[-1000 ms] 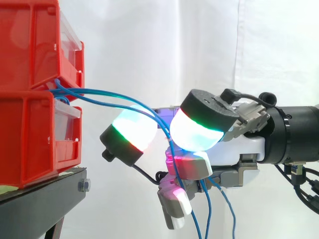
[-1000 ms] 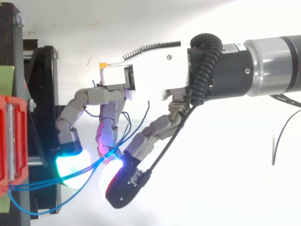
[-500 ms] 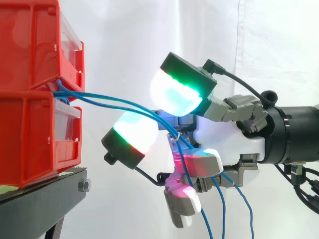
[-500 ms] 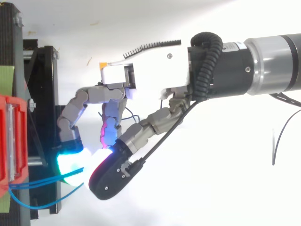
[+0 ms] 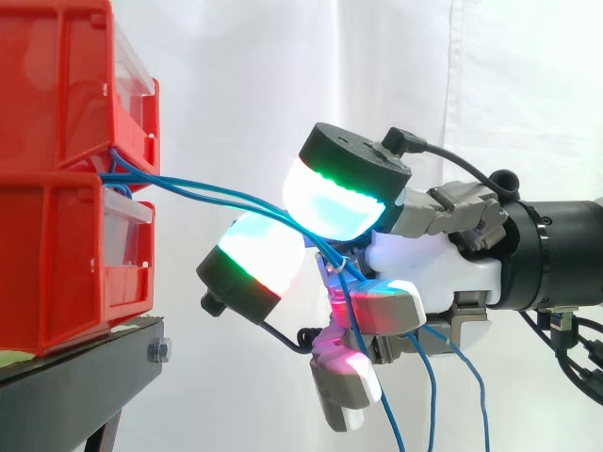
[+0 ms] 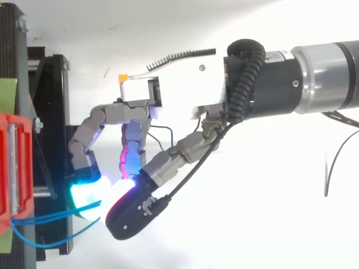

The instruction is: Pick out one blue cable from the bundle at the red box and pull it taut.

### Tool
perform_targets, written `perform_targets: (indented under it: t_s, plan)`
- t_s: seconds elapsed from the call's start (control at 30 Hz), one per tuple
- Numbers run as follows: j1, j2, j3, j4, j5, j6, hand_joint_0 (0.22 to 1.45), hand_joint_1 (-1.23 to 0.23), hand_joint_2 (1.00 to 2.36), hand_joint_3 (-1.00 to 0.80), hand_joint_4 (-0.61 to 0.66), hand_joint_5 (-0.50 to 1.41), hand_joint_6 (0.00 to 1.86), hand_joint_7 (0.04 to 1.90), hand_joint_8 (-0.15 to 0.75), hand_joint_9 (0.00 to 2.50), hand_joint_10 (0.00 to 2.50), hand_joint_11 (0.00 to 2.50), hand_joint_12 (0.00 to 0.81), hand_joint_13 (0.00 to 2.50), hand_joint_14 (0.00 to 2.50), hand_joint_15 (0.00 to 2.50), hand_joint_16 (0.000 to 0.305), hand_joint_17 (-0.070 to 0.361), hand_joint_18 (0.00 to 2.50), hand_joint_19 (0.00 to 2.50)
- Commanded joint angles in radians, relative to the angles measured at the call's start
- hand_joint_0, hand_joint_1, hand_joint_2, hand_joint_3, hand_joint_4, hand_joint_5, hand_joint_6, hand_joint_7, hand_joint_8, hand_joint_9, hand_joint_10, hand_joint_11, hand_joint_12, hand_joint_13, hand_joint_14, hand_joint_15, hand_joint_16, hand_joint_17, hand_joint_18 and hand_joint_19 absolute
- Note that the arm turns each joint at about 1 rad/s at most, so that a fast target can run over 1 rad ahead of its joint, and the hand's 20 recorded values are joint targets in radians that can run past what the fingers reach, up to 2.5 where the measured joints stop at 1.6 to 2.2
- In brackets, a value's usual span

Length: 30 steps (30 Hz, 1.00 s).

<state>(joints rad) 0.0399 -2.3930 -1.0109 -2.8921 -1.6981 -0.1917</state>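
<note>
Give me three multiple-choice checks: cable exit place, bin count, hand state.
1. The blue cables leave the red bins: A between upper and lower bin; B over the top bin; C under the lower bin.
2. Bins stacked: A one; B two; C four.
3. The hand is: A open, clear of cables; B curled round the cables; C gripping a bin.
Answers: A, they emerge at the seam between bins; B, one bin sits on another; B, cables run between its curled fingers.
</note>
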Motion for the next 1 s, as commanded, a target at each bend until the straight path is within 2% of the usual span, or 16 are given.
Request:
perform_targets:
  t_s: [0.0, 0.33, 0.5, 0.67, 0.87, 0.97]
  plan:
    - [0.000, 0.000, 0.000, 0.001, 0.000, 0.000, 0.71, -0.85, 1.01, -0.32, -0.06, -0.15, 0.92, 0.87, 0.286, 1.35, 0.02, 0.85, 0.399, 1.12, 0.03, 0.68, 0.053, 0.120, 0.88, 0.75]
    - [0.000, 0.000, 0.002, -0.001, 0.000, 0.000, 0.78, -0.88, 1.01, -0.41, -0.15, -0.15, 0.93, 0.96, 0.280, 1.36, 0.03, 0.86, 0.394, 1.12, 0.02, 0.68, 0.052, 0.117, 0.87, 0.75]
    - [0.000, 0.000, 0.000, 0.002, 0.000, 0.000, 0.81, -0.88, 1.00, -0.45, -0.20, -0.15, 0.94, 0.94, 0.275, 1.37, 0.03, 0.87, 0.386, 1.13, 0.03, 0.68, 0.051, 0.115, 0.85, 0.75]
    - [-0.002, 0.000, 0.002, 0.001, 0.000, 0.000, 0.78, -0.89, 1.00, -0.50, -0.16, -0.14, 0.95, 0.89, 0.271, 1.40, 0.03, 0.87, 0.386, 1.15, 0.03, 0.69, 0.051, 0.114, 0.87, 0.75]
    - [-0.002, 0.000, 0.002, 0.004, 0.000, 0.000, 0.77, -0.89, 1.00, -0.50, -0.17, -0.13, 0.94, 0.94, 0.266, 1.43, 0.03, 0.89, 0.385, 1.16, 0.03, 0.68, 0.050, 0.113, 0.89, 0.74]
    - [-0.002, 0.000, 0.002, 0.005, 0.000, 0.000, 0.74, -0.92, 1.00, -0.50, -0.11, -0.11, 0.92, 0.99, 0.275, 1.46, 0.03, 0.89, 0.389, 1.17, 0.03, 0.70, 0.050, 0.112, 0.88, 0.75]
